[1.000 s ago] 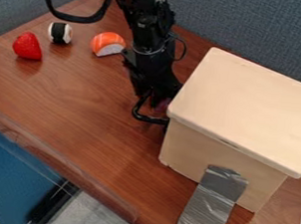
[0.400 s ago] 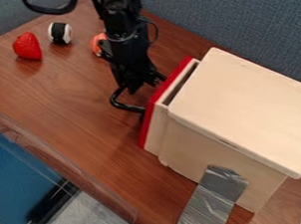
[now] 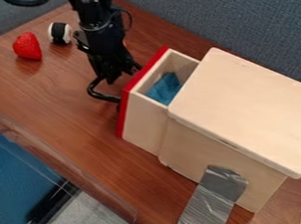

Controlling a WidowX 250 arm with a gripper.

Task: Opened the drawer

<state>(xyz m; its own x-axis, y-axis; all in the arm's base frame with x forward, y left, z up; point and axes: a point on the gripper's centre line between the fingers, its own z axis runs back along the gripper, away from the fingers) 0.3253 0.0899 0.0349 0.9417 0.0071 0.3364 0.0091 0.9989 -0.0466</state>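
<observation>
Drawer: the pale wooden drawer (image 3: 144,124) stands out from the left side of the box (image 3: 247,106), part of its inside showing; its front panel (image 3: 122,112) is red.
Inside the drawer: a crumpled blue cloth (image 3: 163,89).
Gripper: the black gripper (image 3: 120,86) hangs right at the red front panel; whether its fingers are spread or closed on something, I cannot tell.
Arm: the black arm (image 3: 100,34) slants down from the top left.
Box: pale wood with a flat top; a strip of silver tape (image 3: 212,205) runs from its near side down onto the table (image 3: 67,101).
Toys: a red strawberry (image 3: 27,46) sits left of the arm, with a black-and-white roll (image 3: 60,33) just beside it.
Behind: a blue-grey fabric partition (image 3: 209,14).
</observation>
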